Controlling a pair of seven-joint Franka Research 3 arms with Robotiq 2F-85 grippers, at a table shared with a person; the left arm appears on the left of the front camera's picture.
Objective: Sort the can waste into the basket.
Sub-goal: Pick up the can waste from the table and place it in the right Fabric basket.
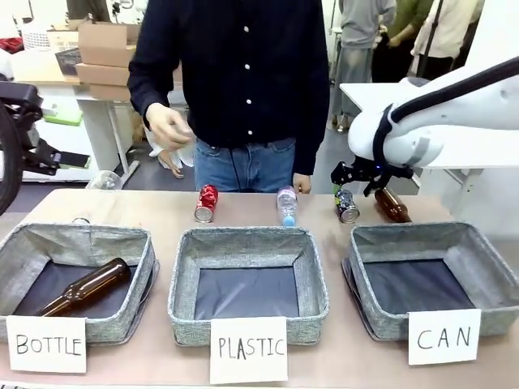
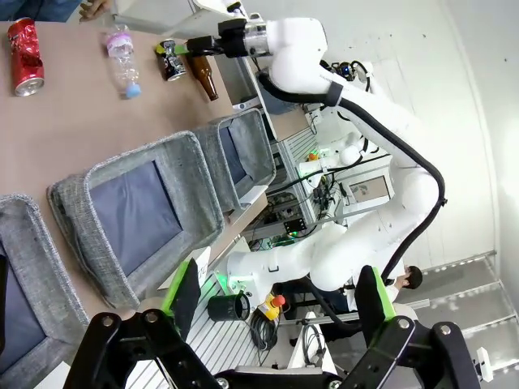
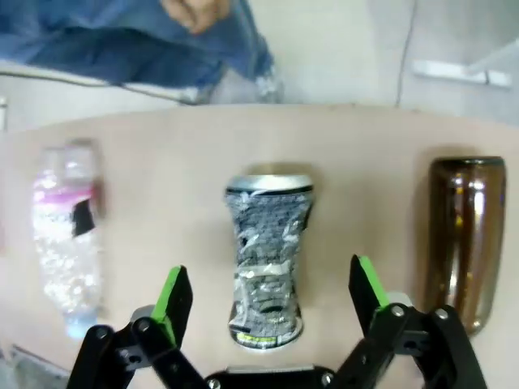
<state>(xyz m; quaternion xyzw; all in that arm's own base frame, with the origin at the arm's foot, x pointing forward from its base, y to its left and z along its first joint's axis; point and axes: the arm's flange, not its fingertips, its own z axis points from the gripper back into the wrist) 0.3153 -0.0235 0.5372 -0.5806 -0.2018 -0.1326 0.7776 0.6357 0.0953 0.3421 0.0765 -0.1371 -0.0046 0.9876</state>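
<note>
The right arm (image 1: 454,105) comes in from the right side. Its white wrist (image 1: 405,144) is bent downward, so the right claw (image 1: 357,174) hangs low over the far part of the desk (image 1: 162,212). Its green-padded fingers (image 3: 174,293) are spread wide apart. The left arm (image 1: 12,121) is drawn back at the left edge and raised. The left claw (image 2: 280,279) is spread just as wide and tilted sideways, with its pads well above the desk.
</note>
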